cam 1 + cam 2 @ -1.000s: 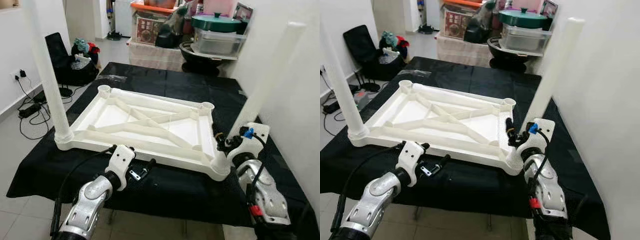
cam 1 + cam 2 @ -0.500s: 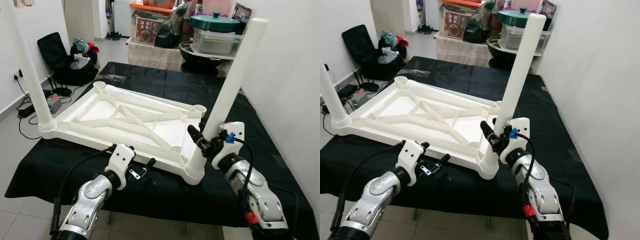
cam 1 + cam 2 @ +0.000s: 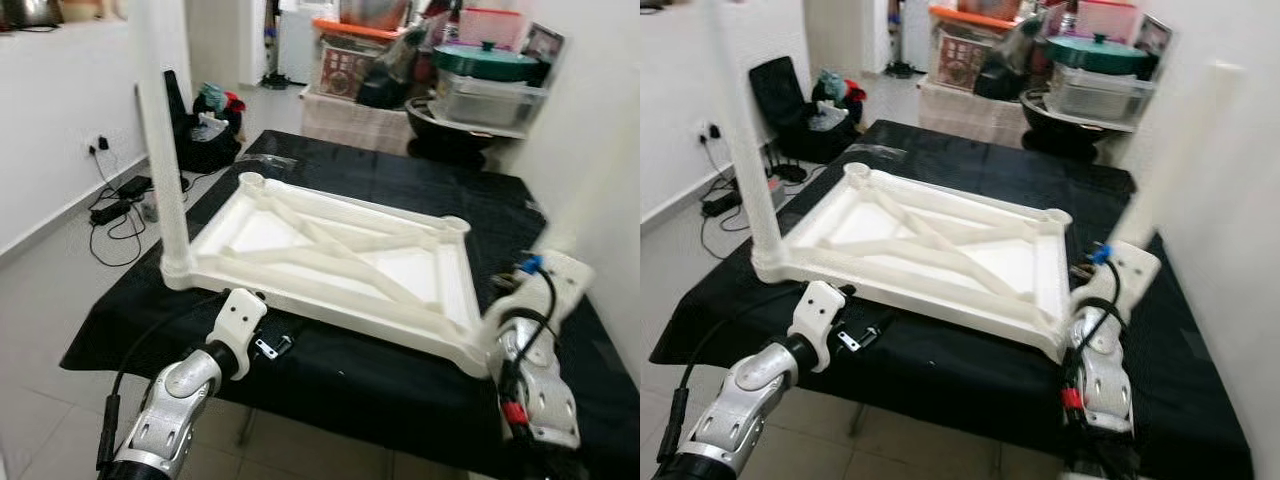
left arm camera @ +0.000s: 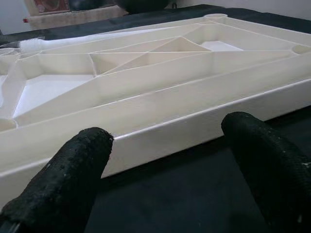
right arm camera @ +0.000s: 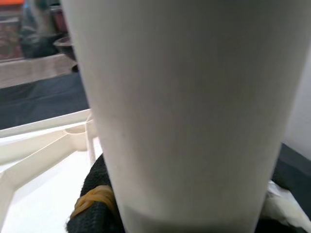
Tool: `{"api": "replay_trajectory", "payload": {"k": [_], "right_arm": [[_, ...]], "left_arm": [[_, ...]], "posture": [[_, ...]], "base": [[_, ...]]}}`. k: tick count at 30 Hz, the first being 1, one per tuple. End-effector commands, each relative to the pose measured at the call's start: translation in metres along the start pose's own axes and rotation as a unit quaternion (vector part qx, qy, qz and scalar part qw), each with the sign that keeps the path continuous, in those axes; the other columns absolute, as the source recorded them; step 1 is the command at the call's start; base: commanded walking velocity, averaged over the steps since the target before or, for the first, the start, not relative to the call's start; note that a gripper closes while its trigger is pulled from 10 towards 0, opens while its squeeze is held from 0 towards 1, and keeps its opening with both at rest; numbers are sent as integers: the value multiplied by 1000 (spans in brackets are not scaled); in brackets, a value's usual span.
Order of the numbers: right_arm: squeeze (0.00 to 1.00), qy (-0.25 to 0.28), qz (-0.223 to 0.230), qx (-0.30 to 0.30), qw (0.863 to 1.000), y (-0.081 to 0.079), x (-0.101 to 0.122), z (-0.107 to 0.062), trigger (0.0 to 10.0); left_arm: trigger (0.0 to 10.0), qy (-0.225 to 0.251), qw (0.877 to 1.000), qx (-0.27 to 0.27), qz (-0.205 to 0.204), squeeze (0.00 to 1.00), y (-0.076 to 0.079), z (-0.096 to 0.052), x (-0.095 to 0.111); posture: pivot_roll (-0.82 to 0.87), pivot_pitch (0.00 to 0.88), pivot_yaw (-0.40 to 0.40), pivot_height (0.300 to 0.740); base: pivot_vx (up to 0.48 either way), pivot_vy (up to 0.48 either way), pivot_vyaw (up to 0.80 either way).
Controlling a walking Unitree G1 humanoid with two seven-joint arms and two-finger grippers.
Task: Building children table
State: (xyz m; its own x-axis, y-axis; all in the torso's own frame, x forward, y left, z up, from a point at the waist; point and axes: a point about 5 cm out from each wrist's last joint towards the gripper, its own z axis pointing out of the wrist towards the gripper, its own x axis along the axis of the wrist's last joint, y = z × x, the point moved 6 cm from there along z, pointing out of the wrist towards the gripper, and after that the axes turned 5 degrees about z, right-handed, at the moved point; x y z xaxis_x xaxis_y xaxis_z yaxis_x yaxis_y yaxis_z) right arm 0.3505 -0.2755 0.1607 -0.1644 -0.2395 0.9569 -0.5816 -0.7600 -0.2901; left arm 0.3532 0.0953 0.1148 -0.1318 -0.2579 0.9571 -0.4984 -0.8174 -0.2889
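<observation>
- White plastic tabletop (image 3: 340,262): lies upside down, ribbed underside up, on the surface covered with a black cloth (image 3: 400,380).
- Left leg (image 3: 165,150): stands upright in the near left corner socket of the tabletop.
- Right leg (image 3: 1175,150): rises from the near right corner; strongly blurred in both eye views, so its outline is faint against the white wall.
- Far corner sockets (image 3: 255,181): two open round sockets, no legs in them.
- Right tool (image 3: 1080,285): at the base of the right leg; in the right wrist view the leg (image 5: 184,111) sits against one black finger (image 5: 97,204), the other finger hidden behind the leg, so the tool grips the leg.
- Left tool (image 4: 170,160): fingers spread wide, holding nothing, just before the tabletop's near edge (image 4: 194,121), low over the cloth.
- Surroundings: storage boxes and a green-lidded pot (image 3: 490,62) behind the surface; a black chair (image 3: 775,90) with clothes, cables and a power strip (image 3: 115,205) on the floor at left.
</observation>
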Motion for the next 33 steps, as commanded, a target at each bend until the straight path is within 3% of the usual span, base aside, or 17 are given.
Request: {"api": "replay_trajectory", "payload": {"k": [1, 3, 4, 5, 6, 9, 10, 13, 17, 18, 21, 23, 24, 26, 28, 29, 33], "right_arm": [[0, -42, 16, -17, 999, 9, -23, -6, 0], [0, -55, 51, 113, 991, -44, -26, -21, 1255], [0, -52, 66, 174, 981, -67, -22, -30, 10000], [0, -52, 66, 174, 981, -67, -22, -30, 10000], [1000, -39, 77, 212, 973, -80, -14, -36, 10000], [1000, -29, 93, 245, 965, -95, -1, -39, 10000], [47, -29, 104, 260, 959, -99, 3, -40, 10000], [0, -24, 121, 303, 945, -108, 14, -44, 10000], [0, -21, 110, 491, 864, -140, 34, -86, 10000], [0, -21, 110, 491, 864, -140, 34, -86, 10000], [0, -41, 76, 568, 819, -147, 24, -113, 10000], [0, -43, 68, 578, 812, -147, 21, -116, 10000], [0, -49, 57, 578, 812, -147, 15, -116, 6549], [0, -56, 45, 580, 812, -146, 9, -115, 4627], [0, -59, 44, 578, 813, -146, 7, -114, 4314], [0, -60, 35, 569, 819, -143, 4, -110, 0], [0, -57, 12, 541, 839, -137, -2, -97, 0]], "left_arm": [[10000, -3, 1000, -10, 8, 0, 5, 1, -1], [10000, -4, 1000, -10, 5, 0, 5, 1, -2], [10000, -4, 1000, -11, 4, 0, 5, 1, -2], [10000, -4, 1000, -11, 4, 0, 5, 1, -2], [10000, -4, 1000, -11, 4, 0, 5, 1, -2], [10000, -3, 1000, -11, 3, 0, 6, 1, -1], [10000, -3, 1000, -11, 3, 0, 6, 1, -2], [10000, -3, 1000, -11, 3, 0, 5, 1, -2], [10000, -4, 1000, -11, 4, 0, 5, 0, -2], [10000, -4, 1000, -11, 4, 0, 5, 0, -2], [10000, -3, 1000, -12, 3, 0, 5, 1, -2], [10000, -2, 1000, -12, 3, 0, 6, 2, -2], [10000, -2, 1000, -13, 4, 0, 6, 2, -1], [10000, -1, 1000, -14, 5, 0, 6, 3, -1], [10000, -1, 1000, -14, 5, 0, 6, 2, -1], [10000, -2, 1000, -15, 6, 0, 6, 2, -1], [10000, -3, 1000, -15, 8, 0, 5, 1, -2]], "posture": [[56, 0, -122, 740], [56, 0, -123, 740], [56, 0, -121, 740], [56, 0, -121, 740], [56, 0, -121, 740], [56, 0, -121, 740], [57, 0, -122, 740], [59, 0, -123, 740], [57, 0, -120, 740], [57, 0, -120, 740], [58, 0, -126, 740], [59, 0, -127, 740], [61, 0, -130, 740], [61, 0, -130, 740], [63, 0, -129, 740], [63, 0, -127, 740], [62, 0, -120, 740]], "base": [[0, 0, 0], [0, 0, 0], [0, 0, 0], [0, 0, 0], [0, 0, 0], [0, 0, 0], [0, 0, 0], [0, 0, 0], [0, 0, 0], [0, 0, 0], [0, 0, 0], [0, 0, 0], [0, 0, 0], [0, 0, 0], [0, 0, 0], [0, 0, 0], [0, 0, 0]]}}
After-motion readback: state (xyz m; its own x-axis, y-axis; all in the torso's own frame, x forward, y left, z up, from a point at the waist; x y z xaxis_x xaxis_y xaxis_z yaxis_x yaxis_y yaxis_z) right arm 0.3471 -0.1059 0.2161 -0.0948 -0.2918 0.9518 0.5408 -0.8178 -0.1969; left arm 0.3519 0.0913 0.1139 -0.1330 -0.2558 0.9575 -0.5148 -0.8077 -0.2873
